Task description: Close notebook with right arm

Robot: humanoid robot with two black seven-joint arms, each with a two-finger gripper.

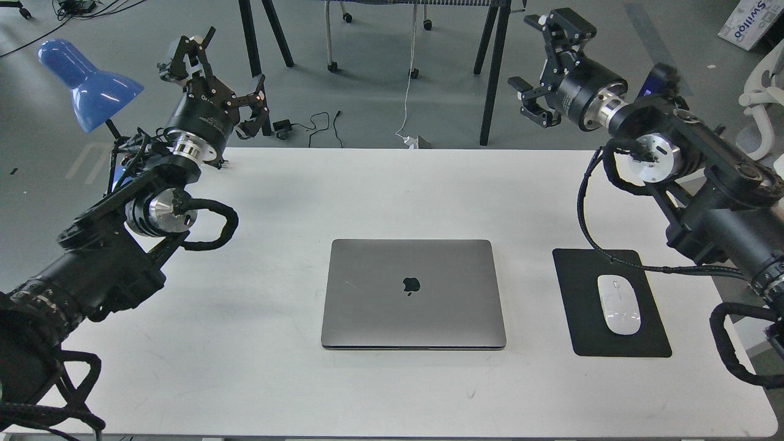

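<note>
Notebook (413,294) one, shut, one mouse (619,304), two arms

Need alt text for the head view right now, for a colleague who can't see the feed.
A grey notebook lies closed, lid down, mid-table. Both arms are raised clear of it: right gripper and left gripper hang near the far table edge, jaws open. A white mouse rests on a black pad to the right.

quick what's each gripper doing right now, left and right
Left gripper: open, holding nothing, raised beyond the table's far edge.
Right gripper: open, empty, well clear of the closed notebook.
</note>
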